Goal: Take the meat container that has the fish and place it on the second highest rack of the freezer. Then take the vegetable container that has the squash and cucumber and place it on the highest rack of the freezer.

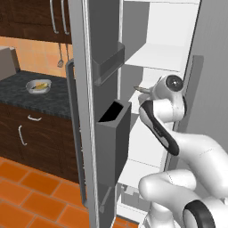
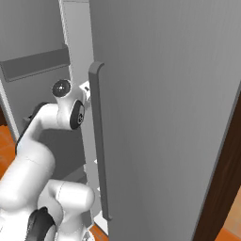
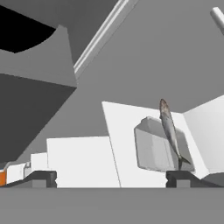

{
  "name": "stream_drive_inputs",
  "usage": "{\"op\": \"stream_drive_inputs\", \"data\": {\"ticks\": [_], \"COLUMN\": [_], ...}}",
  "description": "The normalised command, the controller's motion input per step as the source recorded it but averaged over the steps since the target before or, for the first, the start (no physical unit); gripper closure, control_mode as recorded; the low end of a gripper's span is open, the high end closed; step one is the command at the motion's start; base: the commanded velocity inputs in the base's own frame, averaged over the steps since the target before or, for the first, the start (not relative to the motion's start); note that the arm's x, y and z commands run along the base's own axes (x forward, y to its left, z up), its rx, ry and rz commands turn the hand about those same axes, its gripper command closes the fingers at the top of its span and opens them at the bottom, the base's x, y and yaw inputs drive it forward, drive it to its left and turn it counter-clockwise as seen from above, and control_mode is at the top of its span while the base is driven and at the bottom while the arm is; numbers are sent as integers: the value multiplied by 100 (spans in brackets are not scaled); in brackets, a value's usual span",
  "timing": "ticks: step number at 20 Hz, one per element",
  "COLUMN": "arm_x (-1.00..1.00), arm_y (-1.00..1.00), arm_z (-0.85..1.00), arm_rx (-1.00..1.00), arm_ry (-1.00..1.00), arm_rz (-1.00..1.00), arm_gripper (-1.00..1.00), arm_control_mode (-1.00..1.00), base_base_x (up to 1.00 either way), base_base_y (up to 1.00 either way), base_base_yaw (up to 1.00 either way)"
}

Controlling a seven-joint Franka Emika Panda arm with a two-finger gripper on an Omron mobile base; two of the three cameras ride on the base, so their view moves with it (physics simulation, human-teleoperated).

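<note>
In the hand view the grey meat container (image 3: 153, 151) with the slim silver fish (image 3: 170, 131) lying along it rests on a white freezer shelf (image 3: 122, 144). My gripper (image 3: 113, 177) is open just in front of it, and nothing sits between the fingertips (image 3: 183, 177). From the left base view the fish's pointed tip (image 1: 139, 88) pokes out beside my hand, at the level of the second highest rack (image 1: 147, 84), under the highest rack (image 1: 156, 55). The vegetable container (image 1: 38, 86), a bowl with a yellow-orange squash piece, stands on the dark counter (image 1: 26, 95).
The freezer door (image 1: 95, 111) stands open on my left with boxy bins (image 1: 113, 133) and a long bar handle (image 1: 75, 133). A tall grey panel with a bar handle (image 2: 96, 141) rises close on my right. Dark wood cupboards (image 1: 31, 133) lie below the counter.
</note>
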Motion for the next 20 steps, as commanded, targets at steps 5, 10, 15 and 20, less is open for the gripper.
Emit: {"op": "stream_drive_inputs", "data": {"ticks": [5,10,15,20], "arm_x": [-88,-87,-74,-69], "arm_y": [9,5,17,13], "arm_z": [50,47,35,3], "arm_rx": [2,0,0,0], "arm_ry": [1,0,0,0], "arm_rz": [0,2,6,8], "arm_gripper": [-100,-100,-100,-100], "arm_control_mode": [-100,-100,-100,-100], "base_base_x": [0,0,0,0], "base_base_y": [0,0,0,0], "base_base_yaw": [0,0,0,0]}}
